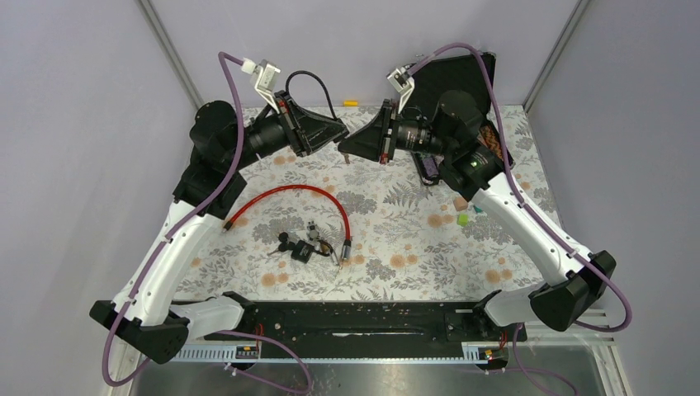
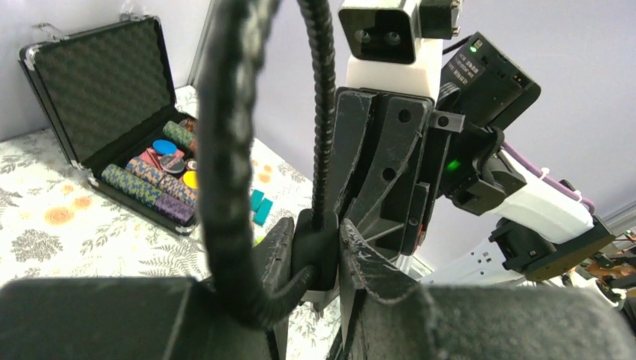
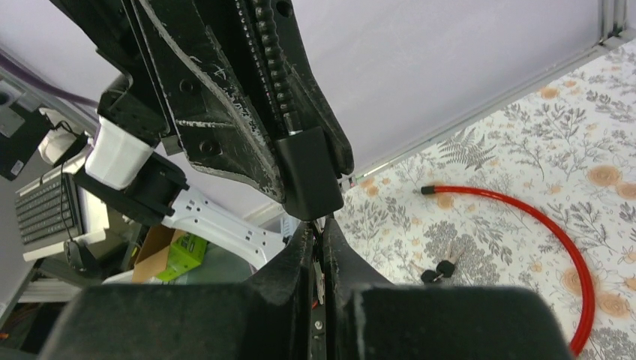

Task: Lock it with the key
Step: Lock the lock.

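While in left gripper [image 2: 319,262], lock [image 2: 313,244] upright.

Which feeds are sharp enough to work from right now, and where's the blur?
Top external: evenly lit, sharp, only soft shadows. Left wrist: fingers and black cable blurred up close, chip case crisp. Right wrist: own fingers dark and soft, red cable sharp.

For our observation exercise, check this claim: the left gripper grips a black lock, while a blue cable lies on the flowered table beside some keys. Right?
Not quite: the top external view shows the cable is red, not blue. The left gripper does grip the black lock, and the cable does lie on the flowered table beside the keys.
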{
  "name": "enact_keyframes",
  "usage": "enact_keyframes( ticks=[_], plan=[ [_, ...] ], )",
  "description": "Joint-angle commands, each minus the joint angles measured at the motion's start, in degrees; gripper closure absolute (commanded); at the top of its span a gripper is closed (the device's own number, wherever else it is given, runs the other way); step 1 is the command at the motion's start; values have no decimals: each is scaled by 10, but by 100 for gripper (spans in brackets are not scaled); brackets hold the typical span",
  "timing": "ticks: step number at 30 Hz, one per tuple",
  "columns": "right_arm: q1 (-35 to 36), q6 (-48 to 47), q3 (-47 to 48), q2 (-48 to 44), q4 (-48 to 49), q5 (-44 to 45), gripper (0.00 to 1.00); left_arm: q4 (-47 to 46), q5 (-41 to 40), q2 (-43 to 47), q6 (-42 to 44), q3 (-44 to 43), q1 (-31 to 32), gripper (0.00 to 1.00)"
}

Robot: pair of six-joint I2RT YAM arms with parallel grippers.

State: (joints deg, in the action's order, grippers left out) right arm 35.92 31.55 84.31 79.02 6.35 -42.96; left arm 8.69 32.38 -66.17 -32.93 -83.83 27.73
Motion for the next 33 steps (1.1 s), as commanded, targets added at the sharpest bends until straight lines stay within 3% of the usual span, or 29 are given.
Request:
enact_keyframes(
  ticks=[1,4,7,12,16,20,25,30,33],
  plan=[
    [-20,-33,30,1,-83,-76,100,-51,-37,26,12,-13,-27,100],
    [-20,30,29,11,-24,-150,100,-77,-9,26,11,-7,-31,100],
    [-20,147,13,21,109,-216,100,-112,23,30,17,4,-35,100],
    [-21,302,-6,40,260,-257,100,-141,30,32,4,14,-40,100],
    [-22,276,-13,42,223,-213,100,-183,-8,40,-29,39,-40,100],
    [-22,88,1,20,15,-81,100,-139,-74,42,2,42,-40,100],
    [-22,42,-14,2,-19,3,100,-120,-116,39,25,56,-40,100],
    [-24,92,2,28,24,-113,100,-132,-74,31,30,54,-40,100],
    [-24,146,10,46,71,-208,100,-147,-9,23,31,45,-48,100]
  ],
)
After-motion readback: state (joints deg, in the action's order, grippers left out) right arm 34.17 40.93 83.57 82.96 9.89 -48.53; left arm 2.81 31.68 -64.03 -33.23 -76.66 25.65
